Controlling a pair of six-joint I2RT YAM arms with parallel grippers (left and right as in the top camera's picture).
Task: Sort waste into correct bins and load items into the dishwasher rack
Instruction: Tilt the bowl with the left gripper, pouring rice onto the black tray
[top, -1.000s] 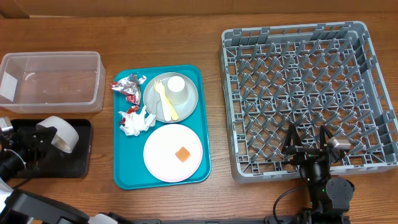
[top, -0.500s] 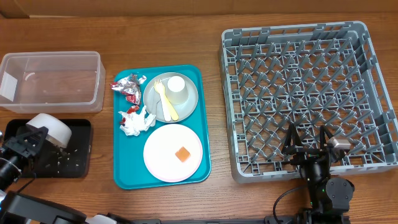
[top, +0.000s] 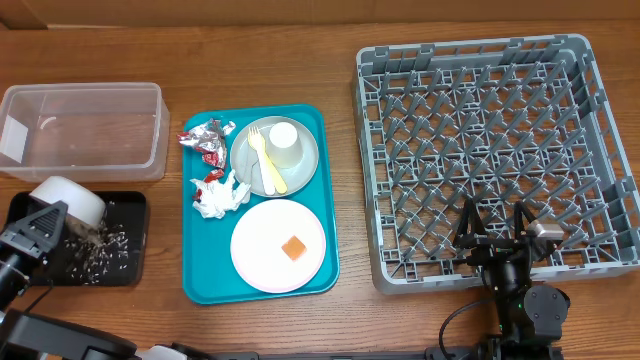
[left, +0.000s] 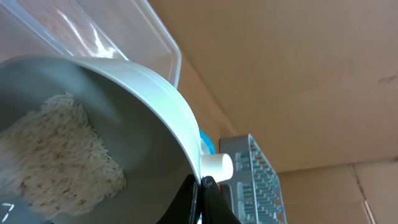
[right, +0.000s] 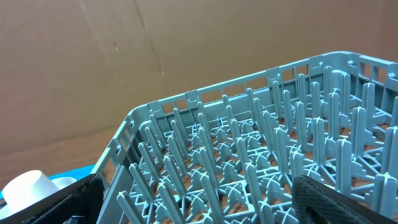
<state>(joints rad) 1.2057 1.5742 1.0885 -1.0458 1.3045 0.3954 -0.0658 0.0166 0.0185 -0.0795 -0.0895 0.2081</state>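
The white bowl (top: 70, 200) hangs tipped over the far left corner of the black tray (top: 125, 270), its mouth turned down toward the tray floor and its rounded underside facing up in the overhead view. My left gripper (left: 200, 186) is pinched tight on the bowl's rim, fingers together with only the thin wall between them, so the bowl reaches from my fingertips out across the tray rather than hanging beneath them. Inside, a clump of rice (left: 56, 155) lies on the wall, while loose grains speckle the tray below. I judge the tipping is only partly done: what the next move turns on is that the clump sits on the side of the bowl away from my fingers, so rolling the wrist further should slide it out over the tray and not over the clear tub (top: 85, 130) just beyond the tray. Right of the black tray is the teal tray (top: 192, 285), and well past that the rack (top: 480, 60). My right gripper (top: 497, 225) waits at the rack's near edge, jaws spread wide and empty, so it is the arm nearer the rack, though the bowl is in my left
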